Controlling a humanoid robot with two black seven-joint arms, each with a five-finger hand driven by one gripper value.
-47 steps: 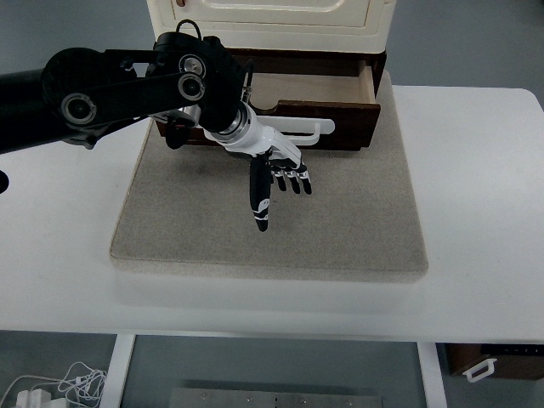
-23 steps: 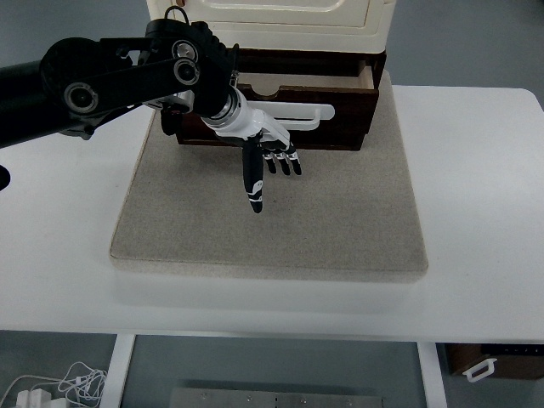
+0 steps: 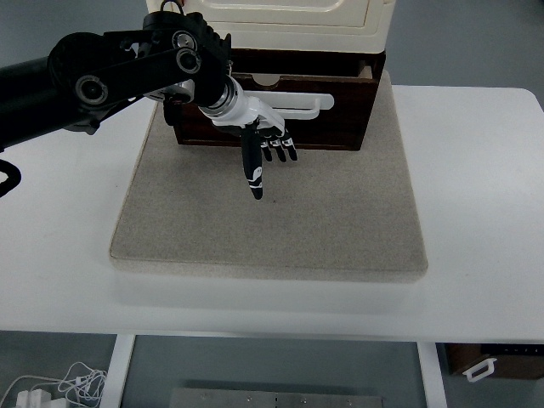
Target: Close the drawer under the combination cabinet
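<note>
The drawer [image 3: 280,115] has slid farther in than it was a second ago, and only a thin strip of its inside shows now. It sits under the cream cabinet [image 3: 272,21]. The left hand [image 3: 263,140] has moved back with it, flat against the drawer front by the white handle [image 3: 297,106]. Its fingers [image 3: 253,170] are straight, holding nothing; it probably touches the wood, but that is hard to see. Everything sits on a gray mat [image 3: 272,221] on the white table [image 3: 476,212].
</note>
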